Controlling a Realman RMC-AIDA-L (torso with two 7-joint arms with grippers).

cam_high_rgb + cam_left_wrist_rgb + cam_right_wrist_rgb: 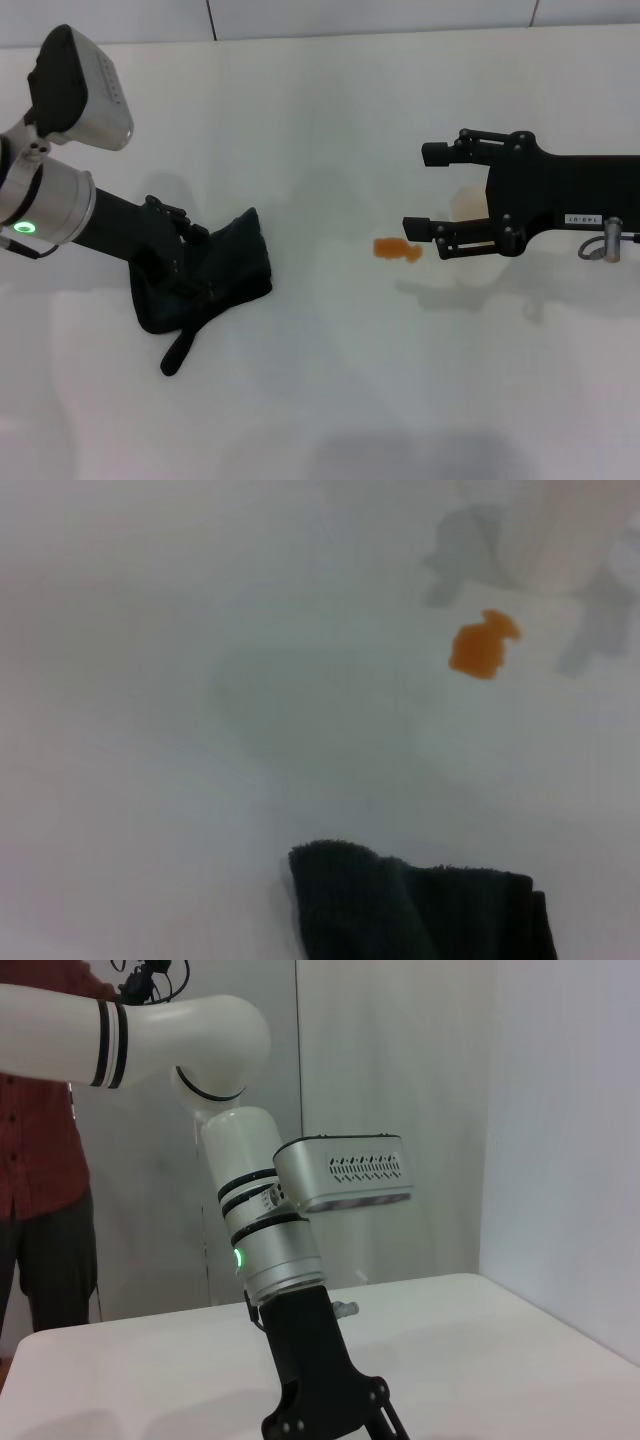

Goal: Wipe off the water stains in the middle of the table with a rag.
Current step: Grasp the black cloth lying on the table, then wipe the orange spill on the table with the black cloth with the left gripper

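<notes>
White and smooth, the worktop (330,400) fills the head view, with a pale wall behind it at 12 o'clock. The rag (215,275) lies crumpled toward 9 o'clock of the scene, a dark soft cloth with a narrow strip trailing toward 6 o'clock. The left gripper (185,255) is down on the rag's near-9-o'clock part; its fingers are over the folds, still open and not yet closed on the cloth. The orange blot (397,248) sits near the middle, well apart from the rag, at about 3 o'clock of it. Just beyond the blot, the right gripper (425,190) hovers with its jaws spread wide and empty, and a pale cup-like shape (470,205) is partly hidden behind it.

The rag looks light, limp and easily bunched, so it should drag flat rather than slide as one stiff piece. A hold on the thick bunched middle seems best; the thin strip would likely just trail. The blot appears wet and may smear.
</notes>
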